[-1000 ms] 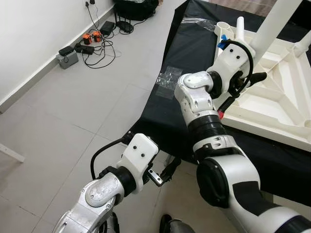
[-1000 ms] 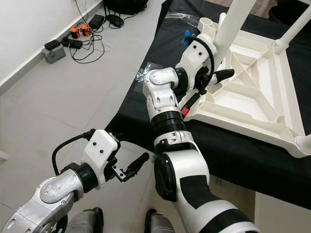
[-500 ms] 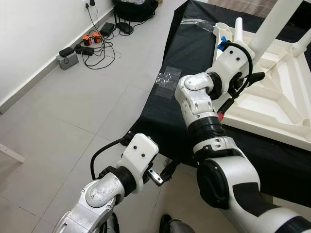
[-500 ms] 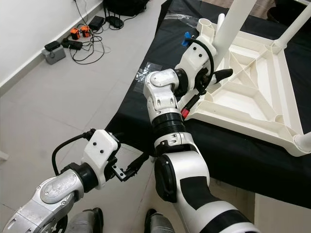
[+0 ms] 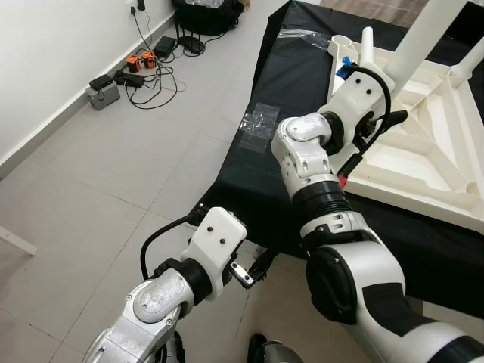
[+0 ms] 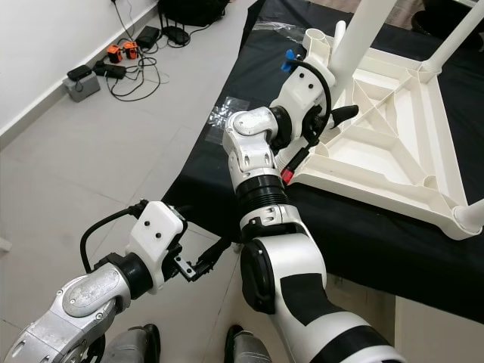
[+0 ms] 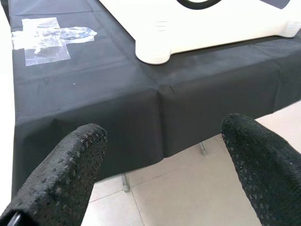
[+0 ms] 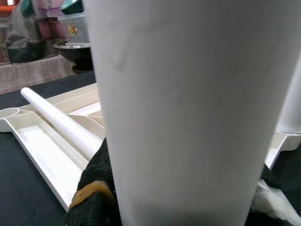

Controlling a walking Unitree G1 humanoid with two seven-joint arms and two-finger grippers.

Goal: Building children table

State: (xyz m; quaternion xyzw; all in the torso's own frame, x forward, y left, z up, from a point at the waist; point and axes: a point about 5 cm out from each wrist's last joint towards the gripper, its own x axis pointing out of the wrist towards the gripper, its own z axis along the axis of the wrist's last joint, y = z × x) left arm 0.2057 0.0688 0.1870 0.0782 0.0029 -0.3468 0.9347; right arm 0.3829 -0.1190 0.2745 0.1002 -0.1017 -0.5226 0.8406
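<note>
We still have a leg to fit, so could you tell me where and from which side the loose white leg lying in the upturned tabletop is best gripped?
Probably mid-length on the loose leg, from above. It is a plain round tube lying flat in the upturned tabletop, so fingers can straddle it there. The right gripper is at the standing leg; the left gripper is open.

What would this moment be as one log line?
step: fitting leg | right gripper: shut on leg | tabletop: upside down on cloth | left gripper: open, idle

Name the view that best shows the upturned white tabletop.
The right eye view: the upturned white tabletop shows nearly whole there, ribs included. The left eye view crops its right side; the left wrist view catches one corner, the right wrist view part of its ribbed underside.
</note>
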